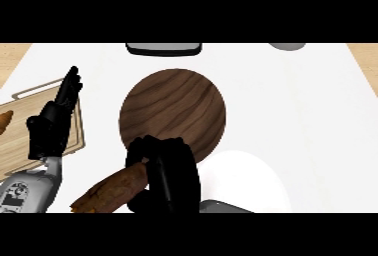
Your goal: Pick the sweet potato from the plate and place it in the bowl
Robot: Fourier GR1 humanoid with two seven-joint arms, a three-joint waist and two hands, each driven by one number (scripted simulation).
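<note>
White counter [310, 110] carries a wooden plate [173, 107] and a white bowl [262, 172]. The right hand [168, 175] curls round the sweet potato [111, 190], just left of the bowl. It looks stiff, rough and tapered, likely best held mid-body. The left hand [50, 131] rests open.

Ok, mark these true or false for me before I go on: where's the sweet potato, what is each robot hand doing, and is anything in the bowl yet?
1. The brown sweet potato lies on the dark wooden round plate. False: it shows below the plate's lower-left edge, held in the right robot hand.
2. The right robot hand is curled round the sweet potato. True.
3. The left robot hand rests open, fingers up, at the view's left over the light wooden board. True.
4. The sweet potato is already in the white bowl. False: the bowl lies to the right of the hand and the potato to its left.
</note>
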